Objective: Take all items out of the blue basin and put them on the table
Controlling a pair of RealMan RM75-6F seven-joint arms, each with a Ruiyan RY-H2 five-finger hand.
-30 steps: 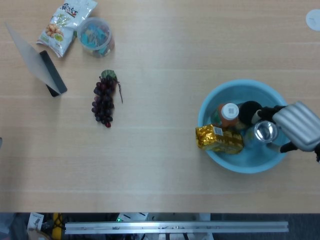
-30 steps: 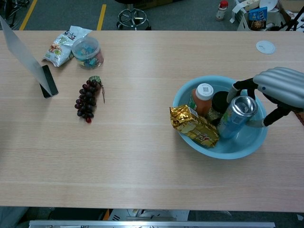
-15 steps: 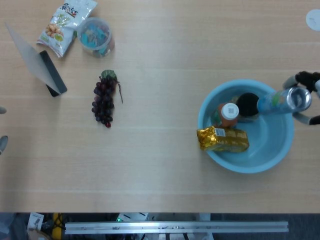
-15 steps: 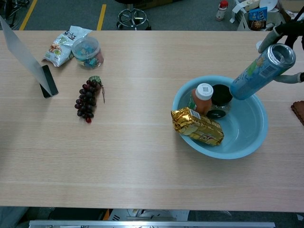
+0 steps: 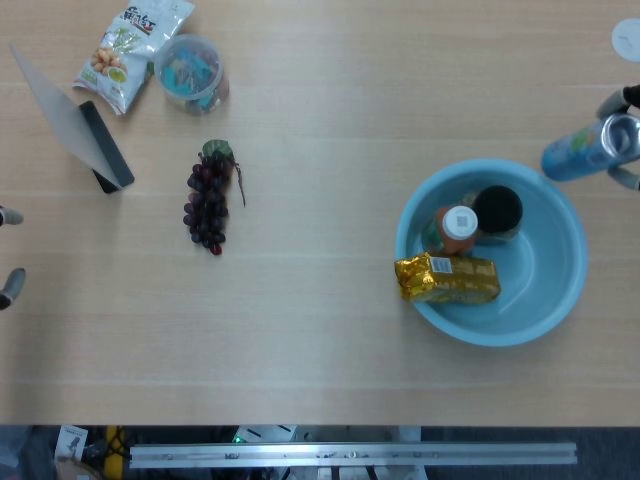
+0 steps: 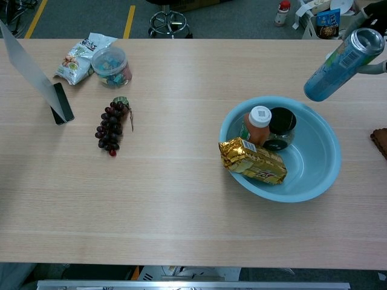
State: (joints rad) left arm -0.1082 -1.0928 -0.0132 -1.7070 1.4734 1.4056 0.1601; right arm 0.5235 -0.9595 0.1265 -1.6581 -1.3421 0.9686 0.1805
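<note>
The blue basin [image 5: 545, 275] [image 6: 314, 163] stands right of centre on the table. In it lie a gold foil packet [image 5: 447, 279] [image 6: 253, 162] over the near-left rim, an orange bottle with a white cap [image 5: 458, 225] [image 6: 259, 121] and a dark-lidded jar [image 5: 497, 212] [image 6: 281, 124]. My right hand [image 5: 626, 120] [image 6: 373, 27], mostly cut off at the right edge, holds a blue-green drink can [image 5: 585, 152] [image 6: 341, 66] tilted in the air, beyond the basin's far right rim. Of my left hand [image 5: 8, 250] only fingertips show at the left edge, apart, holding nothing.
A bunch of dark grapes [image 5: 208, 205] lies left of centre. At far left are a black phone [image 5: 105, 145] leaning on a grey board [image 5: 55, 100], a snack bag [image 5: 130, 42] and a clear tub [image 5: 190, 72]. A white disc [image 5: 627, 38] and a brown object [image 6: 380, 142] sit at the right edge.
My right hand has lifted the can out of the basin, up and away to the far right. The left hand's fingertips have barely moved at the left edge.
</note>
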